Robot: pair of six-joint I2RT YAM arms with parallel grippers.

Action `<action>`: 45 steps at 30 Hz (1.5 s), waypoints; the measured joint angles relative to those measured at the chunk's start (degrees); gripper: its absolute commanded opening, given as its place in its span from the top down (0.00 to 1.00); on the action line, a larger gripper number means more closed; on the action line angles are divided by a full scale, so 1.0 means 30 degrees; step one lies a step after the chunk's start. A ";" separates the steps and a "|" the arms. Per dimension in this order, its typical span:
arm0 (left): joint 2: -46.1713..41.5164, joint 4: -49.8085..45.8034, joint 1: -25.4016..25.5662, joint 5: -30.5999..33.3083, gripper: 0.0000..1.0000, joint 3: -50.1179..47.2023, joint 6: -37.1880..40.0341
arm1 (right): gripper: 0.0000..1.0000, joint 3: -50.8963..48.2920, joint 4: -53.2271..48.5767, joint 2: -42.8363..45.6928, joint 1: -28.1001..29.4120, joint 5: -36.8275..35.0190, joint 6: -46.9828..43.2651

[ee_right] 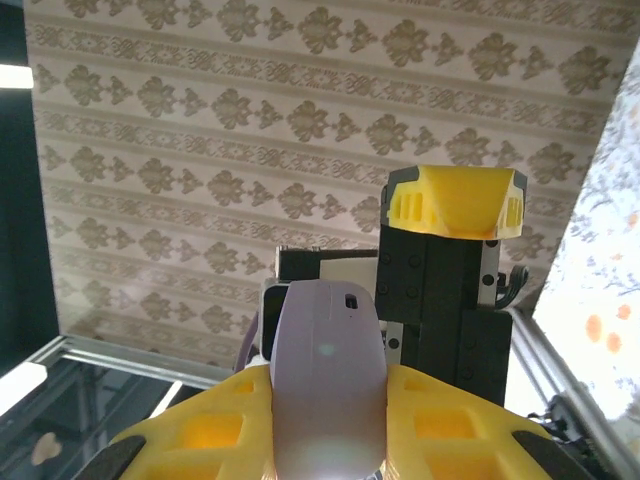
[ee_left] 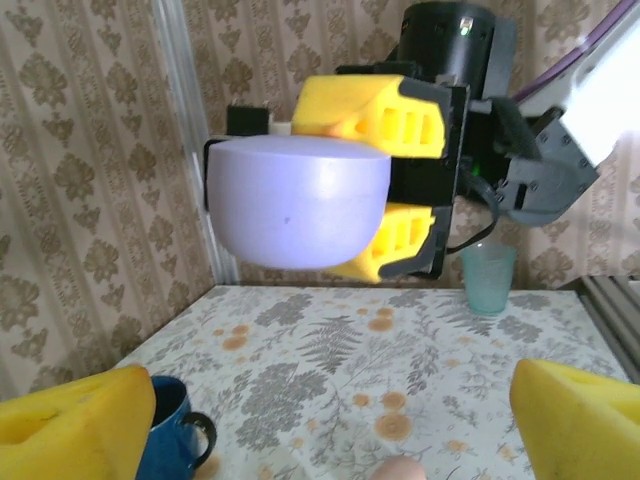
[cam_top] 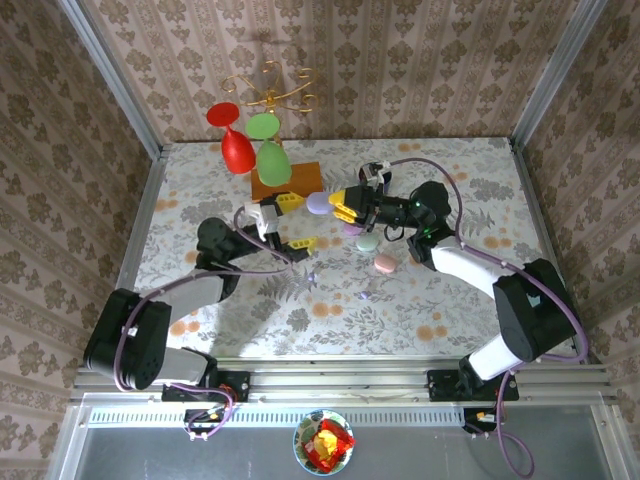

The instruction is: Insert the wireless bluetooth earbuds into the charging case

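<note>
- Right pincer [cam_top: 342,206] is clamped on the lavender charging case [cam_top: 319,203], held above the bench [cam_top: 200,180]. The case's long axis runs level, out along the fingers.
- Left pincer [cam_top: 296,222] is spread apart, facing the case.
- Tiny earbuds [cam_top: 313,277] lie on the bench, too small to tell which way they point.

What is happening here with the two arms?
The right gripper is shut on a lilac oval charging case and holds it in the air, facing the left gripper, which is open and empty. A green case and a pink case lie on the table. No earbud is held yet.
</note>
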State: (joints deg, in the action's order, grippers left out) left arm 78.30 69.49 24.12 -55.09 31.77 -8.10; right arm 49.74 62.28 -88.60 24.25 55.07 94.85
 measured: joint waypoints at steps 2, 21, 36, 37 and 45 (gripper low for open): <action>0.0000 0.0291 0.0000 -0.0335 0.17 0.0335 -0.0386 | 1.00 0.0000 0.0663 -0.0240 0.0146 0.0175 0.0554; 0.0612 0.0729 0.0189 -0.1443 0.47 0.1333 -0.1632 | 1.00 0.0007 0.1319 -0.1093 0.0386 0.0670 0.1180; 0.1035 0.0889 0.0197 -0.1712 0.51 0.1413 -0.1727 | 1.00 0.0007 0.1304 -0.1137 0.0386 0.0882 0.1413; 0.1078 0.0903 0.0197 -0.1712 0.52 0.1413 -0.1712 | 1.00 0.0007 0.1304 -0.1137 0.0386 0.0882 0.1443; 0.1137 0.0867 0.0182 -0.1690 0.64 0.1413 -0.1661 | 0.95 0.0007 0.1290 -0.1137 0.0386 0.0896 0.1450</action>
State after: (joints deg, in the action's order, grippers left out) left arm 81.71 72.10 24.67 -60.16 36.01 -13.08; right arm 49.76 66.15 -92.01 25.41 57.76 99.20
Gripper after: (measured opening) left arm 0.388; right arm 0.248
